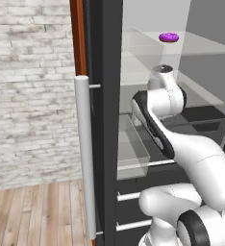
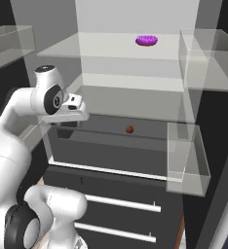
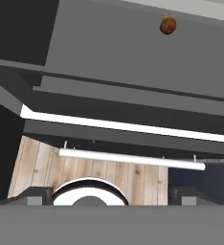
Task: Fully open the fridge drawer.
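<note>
The fridge drawer [image 2: 111, 154] is a wide dark tray low in the open fridge, with a pale strip [image 2: 108, 170] along its front edge. In the hand view the fridge drawer [image 3: 133, 110] spans the frame and its pale strip [image 3: 123, 125] runs slantwise across the middle. A small brown ball [image 2: 129, 129] lies at the back of the tray. My gripper [image 2: 67, 125] hangs over the drawer's left part, above the front edge and apart from it. In the hand view the gripper [image 3: 113, 195] is open, fingertips [image 3: 35, 195] wide apart, with nothing between them.
Below the tray are dark drawer fronts with silver bar handles [image 2: 121, 202]. A clear bin [image 2: 186, 158] juts out at the right, another clear bin [image 1: 133, 149] at the left. The left door's long handle [image 1: 84, 153] stands near. A purple item [image 2: 147, 40] lies on a glass shelf.
</note>
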### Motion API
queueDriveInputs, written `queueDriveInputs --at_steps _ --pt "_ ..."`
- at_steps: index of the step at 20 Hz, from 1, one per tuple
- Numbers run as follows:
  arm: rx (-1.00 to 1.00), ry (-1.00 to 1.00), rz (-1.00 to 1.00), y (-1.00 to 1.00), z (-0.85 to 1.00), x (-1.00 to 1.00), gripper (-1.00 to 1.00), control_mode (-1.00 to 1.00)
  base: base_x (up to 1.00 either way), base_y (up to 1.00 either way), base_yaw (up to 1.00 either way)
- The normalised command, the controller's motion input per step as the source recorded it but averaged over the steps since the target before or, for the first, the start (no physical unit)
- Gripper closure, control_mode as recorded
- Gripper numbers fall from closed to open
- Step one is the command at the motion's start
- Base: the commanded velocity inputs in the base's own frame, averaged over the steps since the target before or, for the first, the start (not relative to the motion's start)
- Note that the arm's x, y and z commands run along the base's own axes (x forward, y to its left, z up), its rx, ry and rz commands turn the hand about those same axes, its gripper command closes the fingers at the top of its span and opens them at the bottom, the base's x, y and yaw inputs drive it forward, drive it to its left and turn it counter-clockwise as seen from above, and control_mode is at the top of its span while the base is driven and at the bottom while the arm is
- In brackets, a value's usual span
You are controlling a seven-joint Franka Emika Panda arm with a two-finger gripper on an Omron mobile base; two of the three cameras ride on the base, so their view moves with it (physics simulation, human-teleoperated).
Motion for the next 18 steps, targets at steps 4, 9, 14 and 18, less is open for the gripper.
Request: queueDriveInputs --at_steps 4,9,14,18 --pt "0.0 0.0 0.0 0.0 0.0 0.01 -1.0 -1.0 0.0 0.0 0.0" --pt "0.0 0.0 0.0 0.0 0.0 0.0 -1.0 -1.0 0.0 0.0 0.0" --pt "0.0 0.0 0.0 0.0 0.0 0.0 -1.0 -1.0 0.0 0.0 0.0" --pt "0.0 0.0 0.0 0.0 0.0 -0.03 -1.0 1.0 -0.08 -0.02 0.0"
